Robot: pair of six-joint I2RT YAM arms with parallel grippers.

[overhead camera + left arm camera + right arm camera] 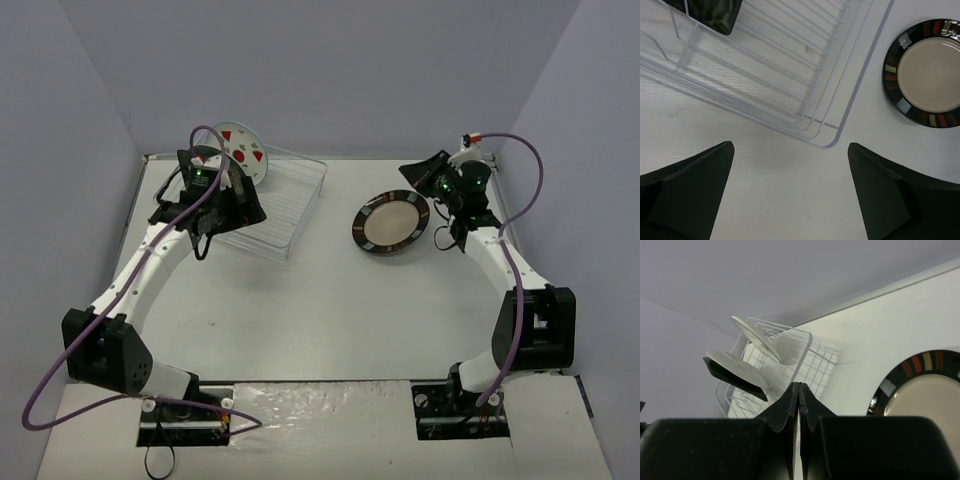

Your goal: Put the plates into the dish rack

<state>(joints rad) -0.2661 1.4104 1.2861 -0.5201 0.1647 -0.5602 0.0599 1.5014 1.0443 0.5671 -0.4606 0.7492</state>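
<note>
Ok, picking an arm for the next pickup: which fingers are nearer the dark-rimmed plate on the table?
Right. The right fingers, shut, are up above the back edge of the dark-rimmed plate; the left fingers, open, hang by a corner of the dish rack, farther to the left.

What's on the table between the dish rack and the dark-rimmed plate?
Nothing. Only bare white table lies between the dish rack and the dark-rimmed plate, clearest in the top external view; the left wrist view agrees.
</note>
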